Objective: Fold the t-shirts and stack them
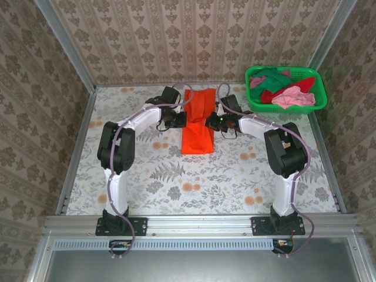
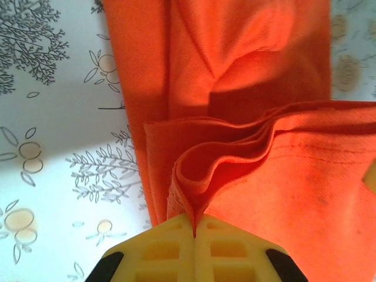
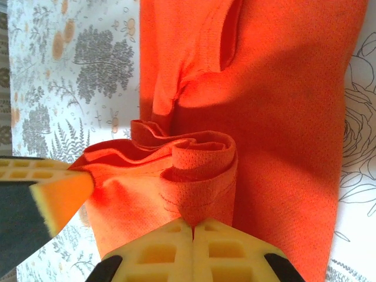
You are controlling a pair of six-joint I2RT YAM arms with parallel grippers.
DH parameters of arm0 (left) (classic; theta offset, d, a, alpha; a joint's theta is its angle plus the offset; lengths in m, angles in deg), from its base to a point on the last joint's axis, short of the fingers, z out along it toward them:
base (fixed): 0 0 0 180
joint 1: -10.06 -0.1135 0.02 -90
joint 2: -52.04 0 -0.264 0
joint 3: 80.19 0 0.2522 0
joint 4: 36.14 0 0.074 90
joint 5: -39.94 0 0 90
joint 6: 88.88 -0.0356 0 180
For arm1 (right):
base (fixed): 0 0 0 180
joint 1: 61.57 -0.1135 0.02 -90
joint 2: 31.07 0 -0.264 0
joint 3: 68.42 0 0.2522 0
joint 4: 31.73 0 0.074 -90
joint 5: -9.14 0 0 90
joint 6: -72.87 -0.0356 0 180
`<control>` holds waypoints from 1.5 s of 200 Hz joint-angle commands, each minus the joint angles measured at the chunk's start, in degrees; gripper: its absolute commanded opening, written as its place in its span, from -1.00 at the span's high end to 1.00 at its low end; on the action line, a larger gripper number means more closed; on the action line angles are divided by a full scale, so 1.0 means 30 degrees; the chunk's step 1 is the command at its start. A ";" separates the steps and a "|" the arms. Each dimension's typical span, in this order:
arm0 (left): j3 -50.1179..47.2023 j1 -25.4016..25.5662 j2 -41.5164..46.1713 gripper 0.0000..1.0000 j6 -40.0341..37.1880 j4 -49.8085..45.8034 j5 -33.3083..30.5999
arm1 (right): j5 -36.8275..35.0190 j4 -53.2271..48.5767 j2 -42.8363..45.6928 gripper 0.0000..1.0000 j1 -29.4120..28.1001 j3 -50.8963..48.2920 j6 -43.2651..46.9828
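Observation:
The bright orange t-shirt [image 1: 198, 120] lies as a long narrow strip at the far middle of the table. My left gripper [image 1: 179, 119] is at the strip's left edge and my right gripper [image 1: 211, 121] at its right edge. The left wrist view has my left gripper [image 2: 194, 226] shut on a bunched fold of the orange t-shirt [image 2: 247, 70], lifted a little off the layers below. My right gripper [image 3: 192, 226] is shut on a rolled fold of the same t-shirt [image 3: 276, 100], and the left gripper's yellow finger [image 3: 59, 194] pinches the cloth beside it.
A green mesh basket [image 1: 305, 71] stands at the far right corner, holding a pink t-shirt [image 1: 294, 98], a red one [image 1: 269, 96] and a dark green one [image 1: 271, 75]. The flower-patterned table [image 1: 200, 176] is bare nearer the arm bases. Walls close in on three sides.

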 commanded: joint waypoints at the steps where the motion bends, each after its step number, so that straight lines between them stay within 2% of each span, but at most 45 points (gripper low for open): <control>1: 0.1050 -0.0035 -0.0960 1.00 -0.0341 -0.0578 -0.0253 | -0.0421 -0.0909 -0.0717 1.00 -0.0028 0.0642 0.0532; 87: 0.0689 -0.0042 0.0098 1.00 -0.0101 0.0034 -0.0635 | -0.1503 -0.0555 0.1619 1.00 -0.0001 -0.1342 0.0887; 165: 0.0796 -0.0160 -0.1448 1.00 -0.0300 -0.0091 -0.0553 | -0.1654 -0.0830 -0.0637 1.00 -0.0003 -0.0613 0.0704; 178: 0.0465 -0.0185 -0.1377 0.79 -0.0291 0.0217 -0.0424 | -0.1974 -0.0923 -0.0440 0.78 -0.0001 -0.0620 0.0625; 195: 0.0003 -0.0201 -0.0903 0.28 -0.0339 0.0761 -0.0376 | -0.2250 -0.0915 0.0467 0.22 -0.0001 -0.0917 0.0845; 198: -0.0109 -0.0188 -0.0788 0.14 -0.0319 0.0854 -0.0377 | -0.2276 -0.0905 0.0639 0.17 -0.0016 -0.0975 0.0915; 209: -0.0406 -0.0217 -0.0302 -0.16 -0.0225 0.1179 -0.0403 | -0.2556 -0.0901 0.1544 -0.06 -0.0032 -0.1363 0.1338; 224: -0.0903 -0.0385 0.0478 -0.44 0.0139 0.1558 -0.0356 | -0.2920 -0.0806 0.2921 -0.33 -0.0158 -0.2034 0.2471; 228: -0.1117 -0.0407 0.0782 -0.58 0.0258 0.1671 -0.0374 | -0.2876 -0.0694 0.3375 -0.43 -0.0230 -0.2293 0.3297; 240: -0.1950 -0.0425 0.1740 -0.78 0.0649 0.2232 -0.0471 | -0.2906 -0.0735 0.4279 -0.54 -0.0548 -0.2677 0.5205; 250: -0.2774 -0.1107 0.2610 -0.85 0.0820 0.2749 -0.0396 | -0.2954 -0.1312 0.4861 -0.59 -0.0876 -0.2703 0.7003; 300: -0.7803 -0.3002 0.7799 -0.99 -0.0003 0.3850 -0.1497 | -0.3507 -0.4203 0.5576 -0.58 -0.4074 -0.1991 1.7029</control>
